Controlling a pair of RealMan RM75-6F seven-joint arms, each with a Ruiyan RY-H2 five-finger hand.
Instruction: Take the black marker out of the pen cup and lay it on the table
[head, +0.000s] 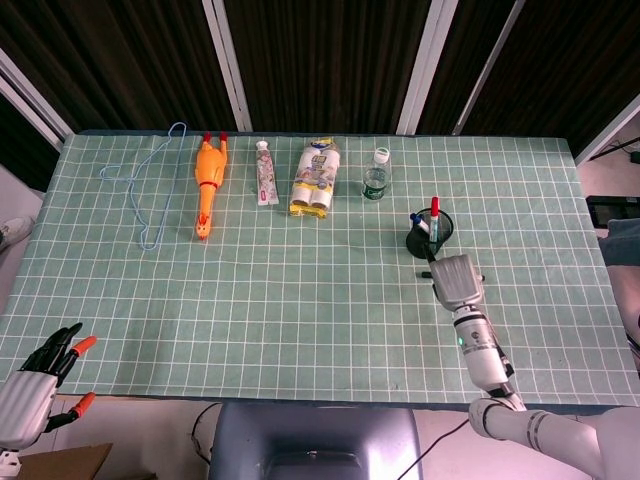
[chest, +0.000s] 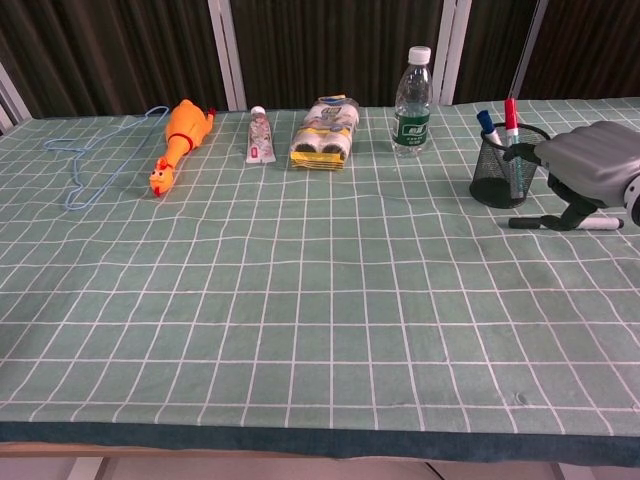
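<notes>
The black mesh pen cup (head: 428, 238) (chest: 508, 167) stands right of the table's middle with a red and a blue marker upright in it. Just in front of the cup, my right hand (head: 456, 280) (chest: 592, 168) grips the black marker (chest: 560, 222). The marker lies level, close over the mat, black cap to the left and white barrel to the right; whether it touches the mat I cannot tell. Its ends stick out on both sides of the hand in the head view. My left hand (head: 38, 385) hangs off the table's near left corner, fingers spread, holding nothing.
Along the far edge lie a blue hanger (head: 150, 185), an orange rubber chicken (head: 207, 180), a toothpaste tube (head: 265, 172) and a yellow package (head: 316, 178). A water bottle (head: 375, 173) (chest: 411, 90) stands behind and left of the cup.
</notes>
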